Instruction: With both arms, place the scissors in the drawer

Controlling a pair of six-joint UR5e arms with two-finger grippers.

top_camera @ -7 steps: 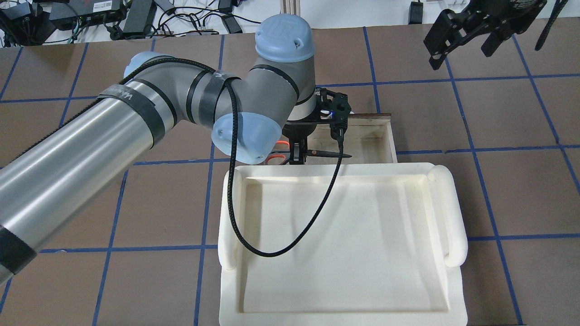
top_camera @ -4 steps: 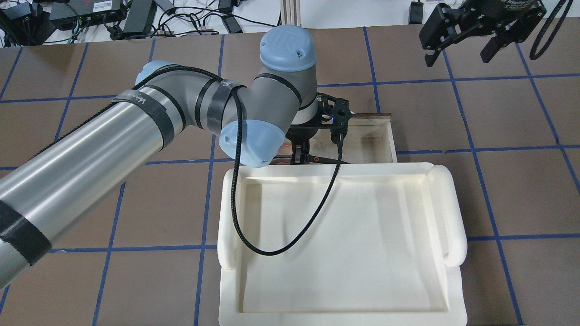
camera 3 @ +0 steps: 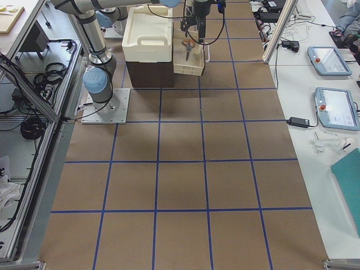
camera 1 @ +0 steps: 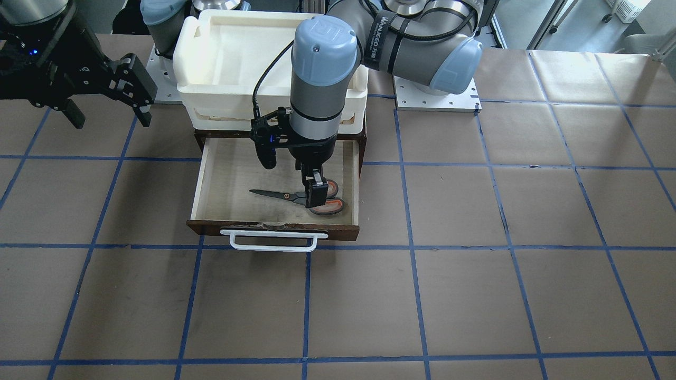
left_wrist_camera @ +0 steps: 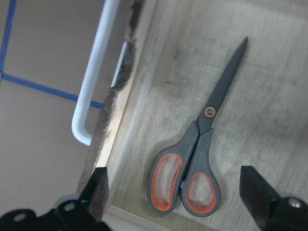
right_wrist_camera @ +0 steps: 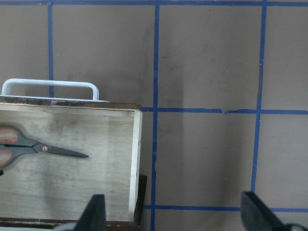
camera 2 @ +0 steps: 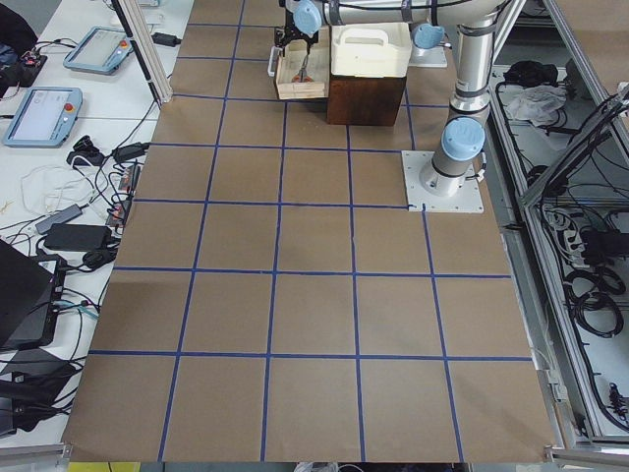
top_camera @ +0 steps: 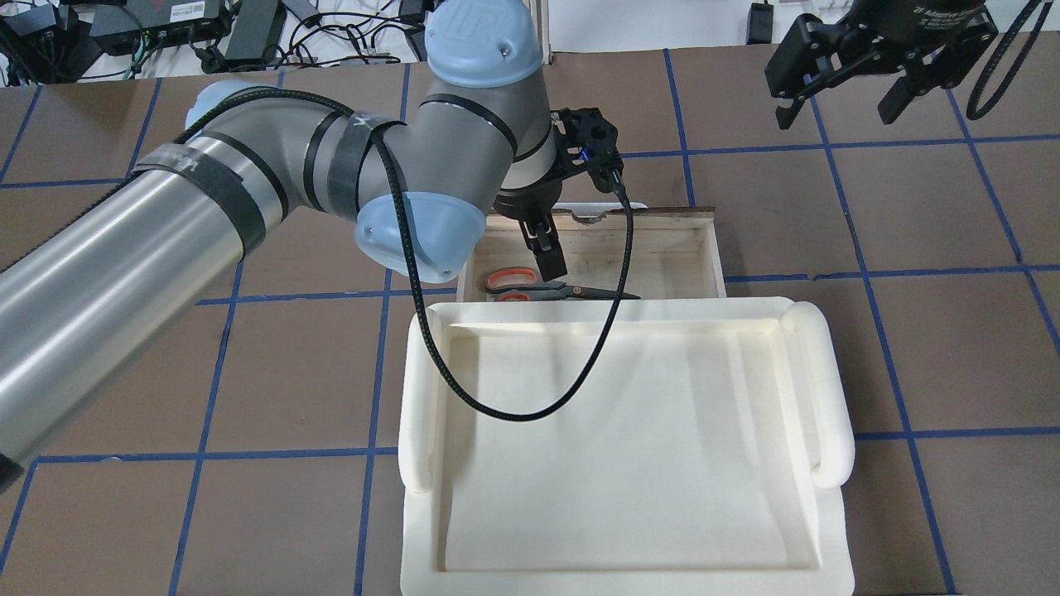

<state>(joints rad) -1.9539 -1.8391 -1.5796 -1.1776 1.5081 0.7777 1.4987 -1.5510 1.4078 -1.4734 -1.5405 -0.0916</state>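
The scissors (camera 1: 277,195) lie flat on the pale floor of the open drawer (camera 1: 274,228), blades pointing toward the robot's right. They also show in the overhead view (top_camera: 530,286), the left wrist view (left_wrist_camera: 192,163) and the right wrist view (right_wrist_camera: 29,147). My left gripper (camera 1: 315,192) hangs open just above the handles, touching nothing; in the left wrist view (left_wrist_camera: 175,192) its fingers stand wide apart on either side of the handles. My right gripper (top_camera: 840,95) is open and empty, high over the table, far to the drawer's right.
A white plastic bin (top_camera: 828,389) sits on top of the dark cabinet behind the drawer. The drawer's white bar handle (camera 1: 269,244) juts out toward the operators' side. A black cable (top_camera: 530,410) loops from the left wrist over the bin. Brown table with blue grid lines lies around.
My left gripper has opened, let go of the scissors and risen a little. The scissors now lie on the drawer floor. The right gripper has barely shifted.
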